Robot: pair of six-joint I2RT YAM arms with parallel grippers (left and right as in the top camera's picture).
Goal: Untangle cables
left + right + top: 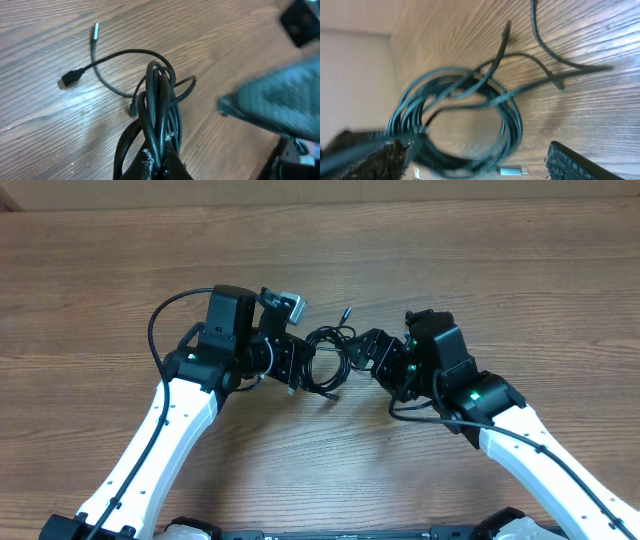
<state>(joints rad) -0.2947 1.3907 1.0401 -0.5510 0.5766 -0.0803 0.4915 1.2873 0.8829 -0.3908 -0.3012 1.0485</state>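
Between both arms (165, 425), the cables (325, 360) lie mostly knotted in one coil, at least three ends (70, 79) loose; left claw (160, 160) clenches the bundle, right claw (475, 152) stands open.

Cable coil (325, 360) lies tight between left gripper (300, 366) and right gripper (363, 354), with both arms crowding the middle; no passage there. Loose plug ends (346, 311) stray just beyond. Bare table (480, 250) on the far side and outside either arm: easy approach.
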